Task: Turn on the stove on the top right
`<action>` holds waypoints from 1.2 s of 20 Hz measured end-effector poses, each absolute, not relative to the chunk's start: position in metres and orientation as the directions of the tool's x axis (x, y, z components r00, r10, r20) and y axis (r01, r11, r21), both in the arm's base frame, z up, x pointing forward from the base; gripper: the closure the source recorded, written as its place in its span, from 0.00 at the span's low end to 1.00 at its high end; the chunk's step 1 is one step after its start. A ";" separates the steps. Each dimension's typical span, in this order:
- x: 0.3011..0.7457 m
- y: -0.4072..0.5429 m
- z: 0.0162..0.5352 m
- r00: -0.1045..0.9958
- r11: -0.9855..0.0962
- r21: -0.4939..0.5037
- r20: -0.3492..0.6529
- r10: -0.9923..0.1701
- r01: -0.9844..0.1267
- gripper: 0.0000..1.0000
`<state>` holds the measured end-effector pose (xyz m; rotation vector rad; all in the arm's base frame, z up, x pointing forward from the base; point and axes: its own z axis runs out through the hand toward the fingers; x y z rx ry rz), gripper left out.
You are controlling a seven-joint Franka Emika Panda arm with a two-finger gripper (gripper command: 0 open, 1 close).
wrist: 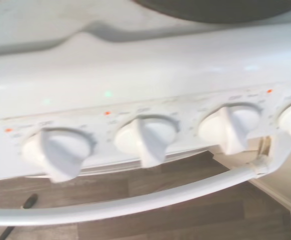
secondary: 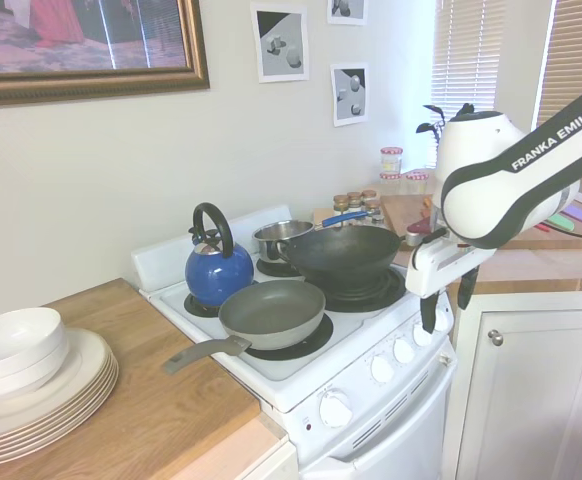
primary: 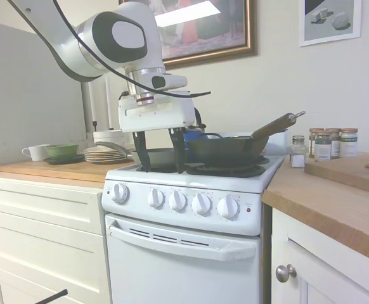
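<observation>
The stove (primary: 191, 183) is a narrow white range with a row of five round white knobs (primary: 177, 201) on its front panel and a small red light (primary: 248, 209) at the right end. My gripper (primary: 161, 170) hangs fingers-down just above and in front of the knob row, open, with nothing between its fingers. From the other side the gripper (secondary: 445, 315) shows in front of the right-hand knobs (secondary: 404, 350). The wrist view looks down on three knobs (wrist: 148, 140), part of a fourth, and the oven-door handle (wrist: 135, 205).
On the burners stand a black wok (secondary: 339, 255), a grey frying pan (secondary: 271, 312), a blue kettle (secondary: 218, 270) and a small steel pot (secondary: 283, 238). Stacked plates (secondary: 31, 390) sit on the left counter. Spice jars (primary: 327, 144) stand on the right counter.
</observation>
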<state>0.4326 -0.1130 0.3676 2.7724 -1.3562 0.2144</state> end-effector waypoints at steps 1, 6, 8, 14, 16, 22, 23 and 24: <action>0.435 -0.115 0.366 0.608 -0.616 -0.012 0.145 -0.780 -0.787 1.00; 0.444 -0.119 0.358 0.625 -0.630 0.014 0.148 -0.767 -0.777 1.00; 0.447 -0.120 0.358 0.628 -0.634 0.019 0.154 -0.762 -0.773 1.00; 0.450 -0.126 0.353 0.630 -0.638 0.018 0.175 -0.756 -0.770 1.00; 0.450 -0.127 0.350 0.631 -0.639 0.020 0.177 -0.755 -0.769 1.00; 0.453 -0.128 0.345 0.637 -0.642 0.034 0.185 -0.749 -0.766 1.00; 0.454 -0.129 0.344 0.637 -0.643 0.036 0.185 -0.748 -0.765 1.00; 0.454 -0.129 0.344 0.638 -0.644 0.038 0.186 -0.747 -0.764 1.00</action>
